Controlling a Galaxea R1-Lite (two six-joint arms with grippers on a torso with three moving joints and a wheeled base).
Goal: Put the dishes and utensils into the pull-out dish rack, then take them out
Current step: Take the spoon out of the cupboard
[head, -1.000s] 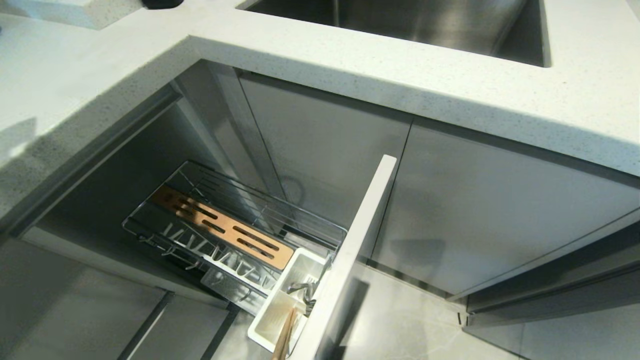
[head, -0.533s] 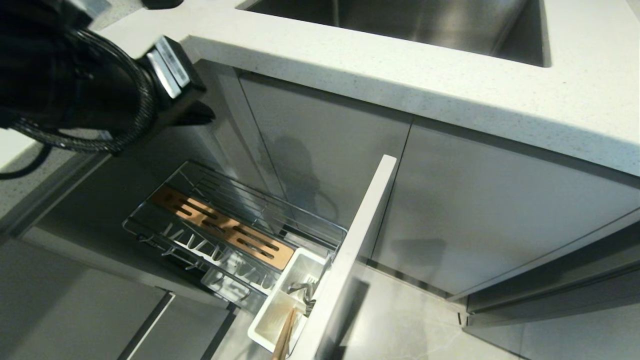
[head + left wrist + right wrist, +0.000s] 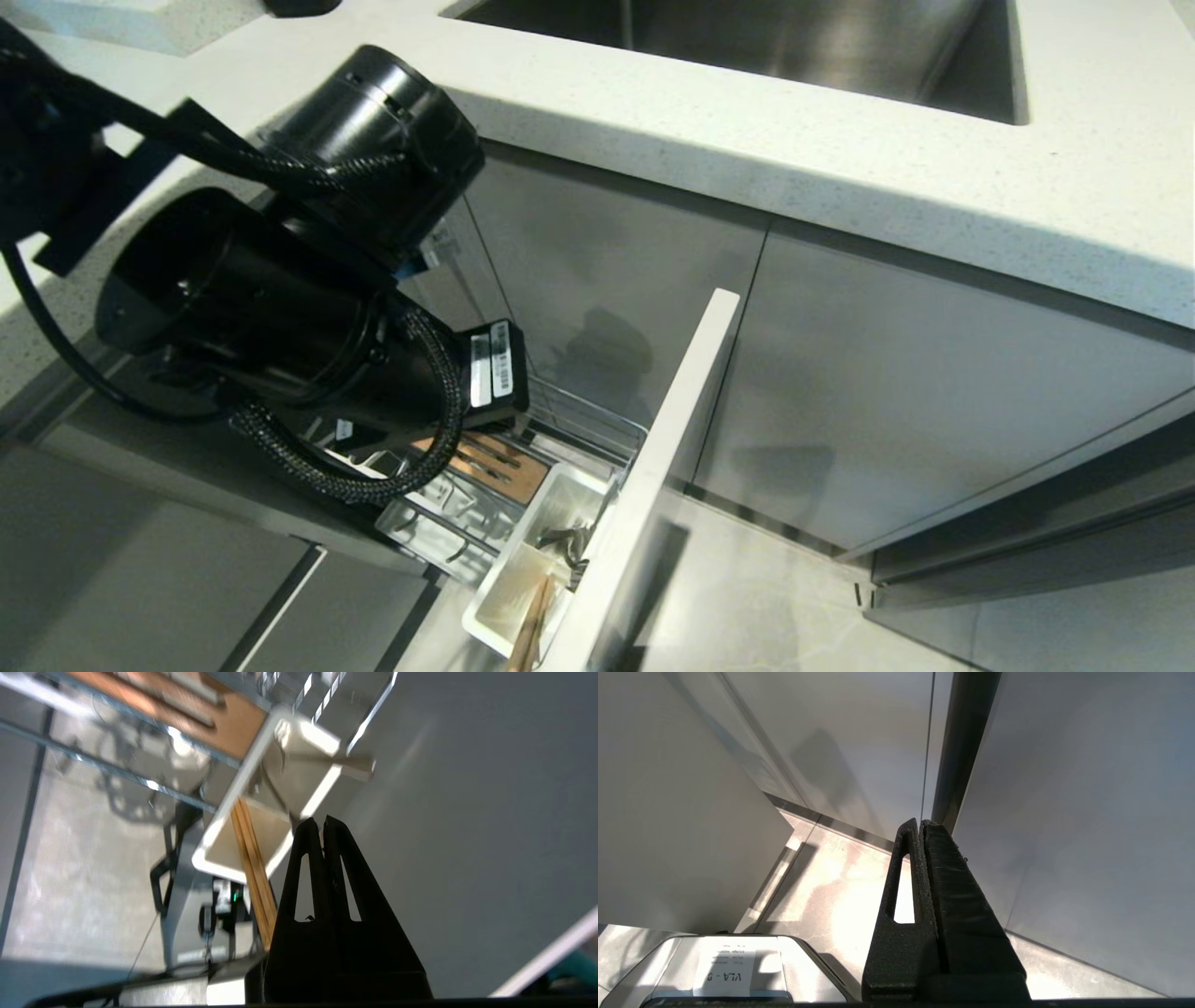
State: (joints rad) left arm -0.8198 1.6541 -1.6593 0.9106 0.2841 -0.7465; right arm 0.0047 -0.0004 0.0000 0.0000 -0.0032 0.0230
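Head view has the left arm (image 3: 280, 289) hanging over the pull-out dish rack (image 3: 597, 425). Left tool (image 3: 323, 822) is pressed together, empty, near the white caddy (image 3: 261, 830) holding chopsticks (image 3: 252, 858). Right tool (image 3: 920, 823) pressed together too.

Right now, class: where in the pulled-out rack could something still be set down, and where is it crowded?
The caddy compartment with the chopsticks shows a bare floor, and the wire bay between the wooden strip and the cabinet wall looks empty. The compartment with the metal utensils is crowded, and the left gripper hangs over the caddy's rim.
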